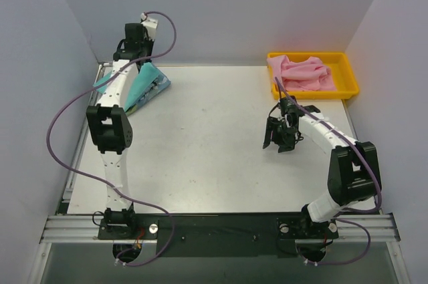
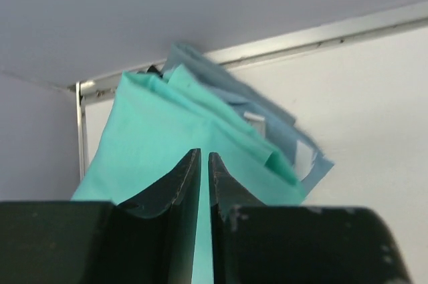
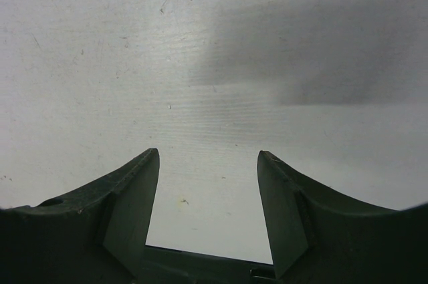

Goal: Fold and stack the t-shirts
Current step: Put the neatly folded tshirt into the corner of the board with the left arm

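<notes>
The teal-green t-shirt [image 1: 142,87] lies bunched at the table's far left corner, on top of the streaked t-shirt [image 1: 160,85], whose blue-grey edge shows in the left wrist view [image 2: 281,123]. My left gripper [image 1: 131,55] reaches over this pile. Its jaws are nearly closed, with teal cloth [image 2: 160,137] filling the narrow slit between them [image 2: 204,164]. The pink t-shirt [image 1: 301,73] lies crumpled in the yellow tray [image 1: 348,87] at the far right. My right gripper [image 1: 277,138] hovers open and empty over bare table [image 3: 208,164], in front of the tray.
A metal rail [image 2: 314,37] runs along the table's far edge by the grey back wall. Purple cables [image 1: 57,130] loop beside both arms. The white table top [image 1: 207,137] lies between the two arms.
</notes>
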`<act>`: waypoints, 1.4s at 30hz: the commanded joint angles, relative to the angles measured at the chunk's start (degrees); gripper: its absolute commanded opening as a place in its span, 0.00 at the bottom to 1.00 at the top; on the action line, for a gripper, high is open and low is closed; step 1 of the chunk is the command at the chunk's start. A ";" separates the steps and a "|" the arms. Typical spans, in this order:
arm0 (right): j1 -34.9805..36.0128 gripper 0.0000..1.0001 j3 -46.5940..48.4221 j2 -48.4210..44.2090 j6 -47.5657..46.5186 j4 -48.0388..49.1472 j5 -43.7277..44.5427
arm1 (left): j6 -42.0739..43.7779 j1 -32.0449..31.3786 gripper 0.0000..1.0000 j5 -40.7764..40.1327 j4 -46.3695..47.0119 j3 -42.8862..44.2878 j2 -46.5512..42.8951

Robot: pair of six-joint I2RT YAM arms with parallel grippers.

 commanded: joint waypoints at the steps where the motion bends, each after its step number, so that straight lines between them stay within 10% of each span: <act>1: -0.54 0.56 0.12 -3.05 -0.68 -3.46 1.33 | 1.05 -1.85 0.20 0.13 -3.44 9.92 7.48; 17: -1.94 0.56 0.64 -5.86 -1.82 -5.30 2.29 | -4.22 -5.54 0.22 7.07 -0.03 6.43 8.65; 25: -6.94 0.59 -1.28 -12.53 -5.24 -4.43 2.74 | -4.40 -7.39 0.76 18.83 -2.74 6.44 -4.15; 42: -12.49 0.92 -27.64 -43.56 -8.07 22.63 -5.18 | -3.87 -8.18 0.89 8.93 5.07 -73.44 -64.62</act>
